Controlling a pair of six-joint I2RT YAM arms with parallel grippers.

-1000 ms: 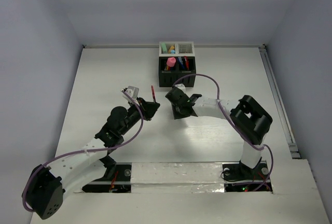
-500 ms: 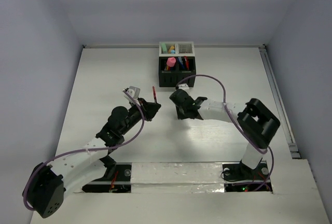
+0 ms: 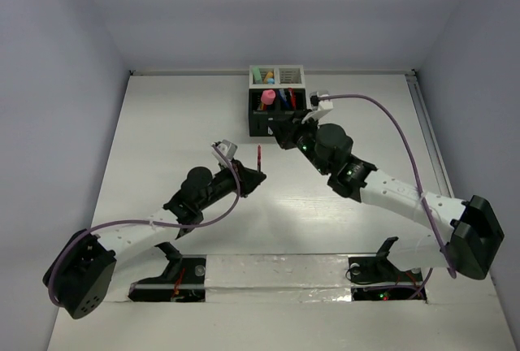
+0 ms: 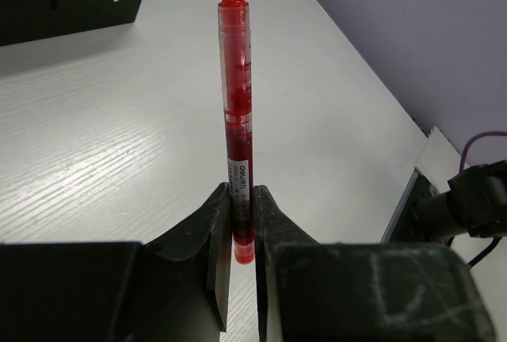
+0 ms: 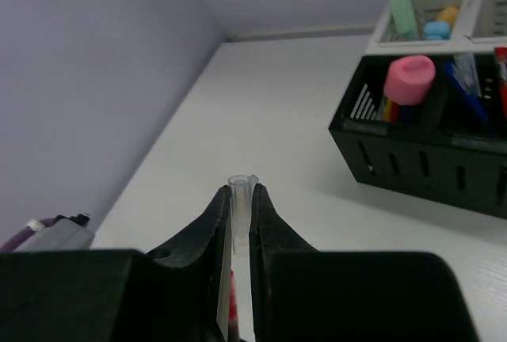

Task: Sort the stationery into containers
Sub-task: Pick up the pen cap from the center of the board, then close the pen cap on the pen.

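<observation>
My left gripper (image 4: 242, 199) stays clamped on the thin red plastic pen (image 4: 236, 81), held upright. My right gripper (image 5: 240, 199), pinching a small clear tube (image 5: 242, 190), has swung up beside the black slotted organizer box (image 5: 428, 160). The pen is still unsorted.

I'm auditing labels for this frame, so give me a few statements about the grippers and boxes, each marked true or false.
1. The left gripper is shut on the red pen. True.
2. The red pen lies flat on the table. False: it is held up in the left gripper.
3. The right gripper is open and empty. False: it is shut on a small clear tube.
4. A pink marker stands in the black box. True.
5. The white box is nearer the arms than the black box. False: it sits behind it.
</observation>
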